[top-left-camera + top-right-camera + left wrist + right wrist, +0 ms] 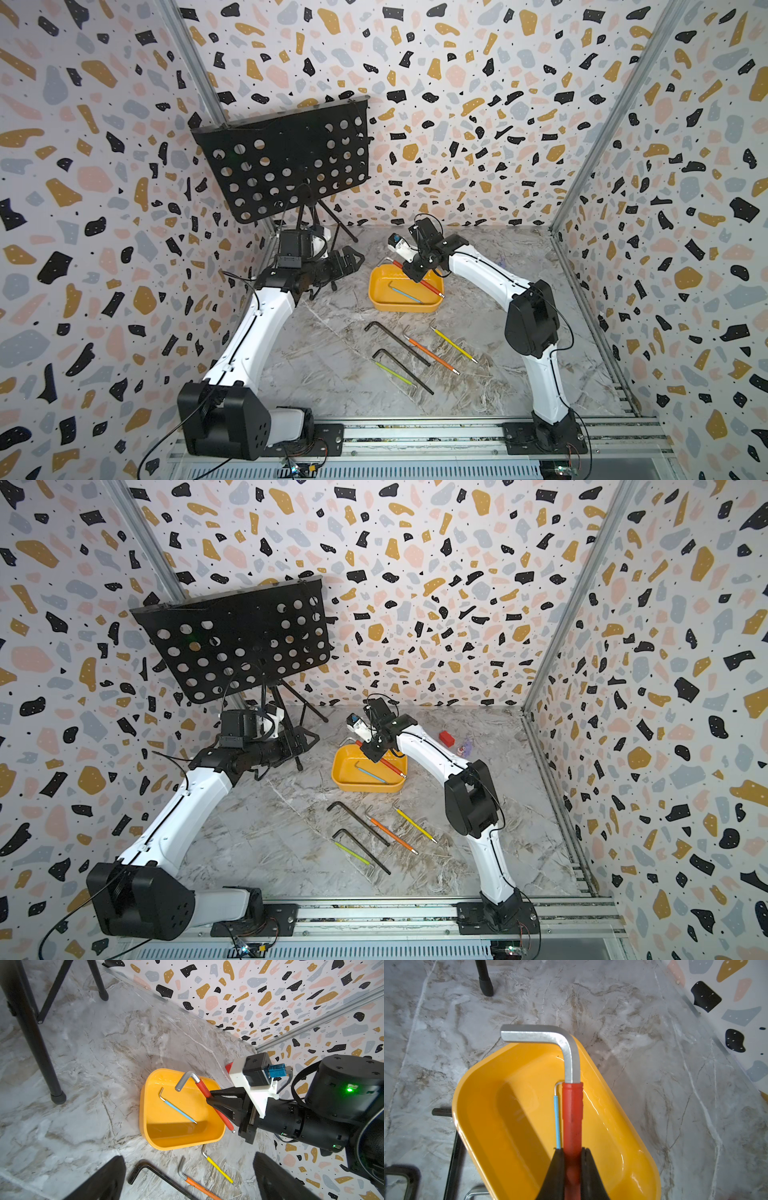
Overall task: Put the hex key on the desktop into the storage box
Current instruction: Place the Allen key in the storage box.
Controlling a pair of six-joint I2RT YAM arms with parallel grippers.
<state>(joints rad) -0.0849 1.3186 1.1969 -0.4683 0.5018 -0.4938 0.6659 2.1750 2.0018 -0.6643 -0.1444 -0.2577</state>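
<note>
RIGHT ARM POISED OVER THE BOX: The right gripper (572, 1150) holds a long L-shaped steel hex key with a red plastic sleeve (572, 1115). Its black fingers (555, 1169) are clamped tight on the sleeve above the shallow yellow-orange plastic storage box (477, 1076). The key is clear of the grey-white marble-patterned desktop (654, 1053) and in the air. The box floor lies directly below the fingertips, while the bare silver right-angle bend juts out ahead of them, past the far rim. A thin blue-sleeved hex key (556, 1122) rests on the box floor just beside the held shaft.

To set the key down well, the arm would likely need to turn it along the box's length so both ends clear the rim. It would then lower the key close to the floor and part the fingers. Released from here, the long key may perch on the rim.

The left gripper (347, 259) hangs aside, spread wide and empty. Further hex keys (433, 355) lie on the desktop behind the fingers, towards the arm's base.
</note>
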